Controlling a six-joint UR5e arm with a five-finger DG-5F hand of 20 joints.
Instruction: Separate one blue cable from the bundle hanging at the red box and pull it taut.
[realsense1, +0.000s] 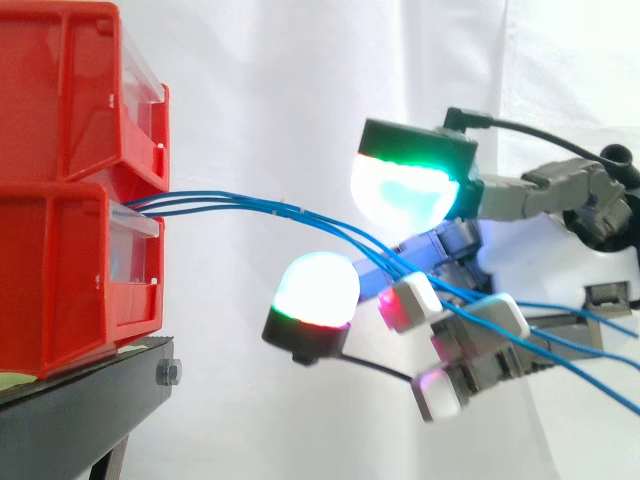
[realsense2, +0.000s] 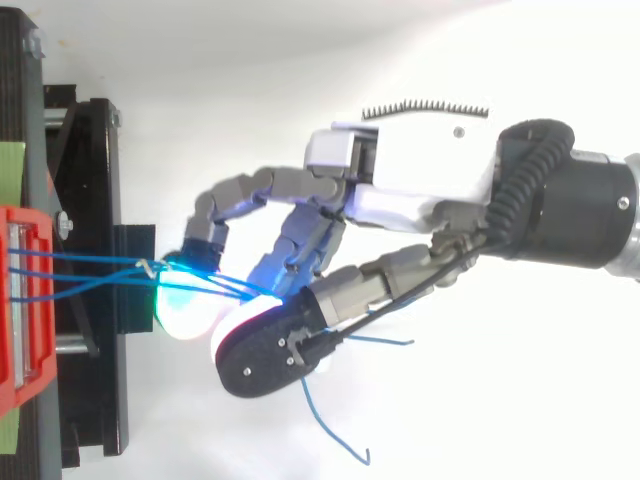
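Note:
Three thin blue cables (realsense1: 230, 200) come out between the stacked red boxes (realsense1: 60, 280) on the left and run right and downward, in a curved arc, into my hand (realsense1: 480, 335). Seen from above, the cables (realsense2: 90, 262) meet at a small tie and then fan out under the hand (realsense2: 400, 180). The hand reaches in from the right with its fingers curled around the strands. A green-white fingertip (realsense1: 405, 190) sits above the cables, and the thumb's white-red pad (realsense1: 315, 285) sits below them. Loose cable ends (realsense2: 340, 430) trail past the hand.
The red boxes rest on a black stand (realsense1: 80, 410), whose frame (realsense2: 90, 200) juts toward the hand in the top view. An upper red bin (realsense1: 60, 90) overhangs the cable exit. A white curtain fills the background.

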